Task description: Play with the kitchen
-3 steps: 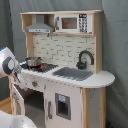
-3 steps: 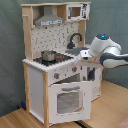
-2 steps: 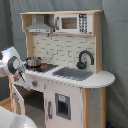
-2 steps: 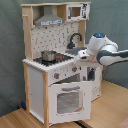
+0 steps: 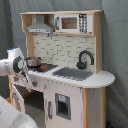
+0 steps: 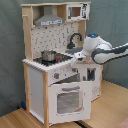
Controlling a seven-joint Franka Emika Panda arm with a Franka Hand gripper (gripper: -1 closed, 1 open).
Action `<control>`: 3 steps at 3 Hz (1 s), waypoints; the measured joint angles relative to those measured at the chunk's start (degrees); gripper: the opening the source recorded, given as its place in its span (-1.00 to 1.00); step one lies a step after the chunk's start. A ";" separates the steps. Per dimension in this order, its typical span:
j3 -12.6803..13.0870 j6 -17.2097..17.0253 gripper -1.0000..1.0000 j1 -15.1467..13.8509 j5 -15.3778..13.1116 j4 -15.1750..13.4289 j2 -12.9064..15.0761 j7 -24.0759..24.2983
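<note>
The kitchen (image 5: 65, 80) is a tall white and pale-wood toy unit, seen in both exterior views. Its hood (image 5: 40, 25) and microwave (image 5: 72, 22) are up top. A steel pot (image 5: 34, 62) stands on the black hob, with the grey sink (image 5: 72, 73) and black tap (image 5: 85, 57) beside it. In the second exterior view the kitchen (image 6: 40, 85) shows its oven door (image 6: 67, 97), pot (image 6: 48, 54) and tap (image 6: 75, 40). My gripper (image 6: 79, 59) hangs at the worktop's front edge, near the knobs. In the first exterior view my gripper (image 5: 26, 80) is low in front of the hob end.
A grey curtain (image 5: 115, 45) hangs behind the kitchen. The unit stands on a wooden floor (image 6: 110, 110). A white rounded shape (image 5: 12, 117) fills the first exterior view's lower left corner. My white arm (image 6: 107, 50) reaches in from the second exterior view's right.
The arm has moved closer to the kitchen's front: rightward in the first exterior view, leftward in the second exterior view. The kitchen itself looks unchanged.
</note>
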 joint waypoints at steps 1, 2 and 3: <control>3.67 0.06 1.00 -2.96 -0.01 1.32 2.99 -1.05; 8.08 0.41 1.00 -6.86 0.00 1.67 5.11 -2.47; 12.55 0.45 1.00 -11.08 0.02 1.77 5.64 -3.99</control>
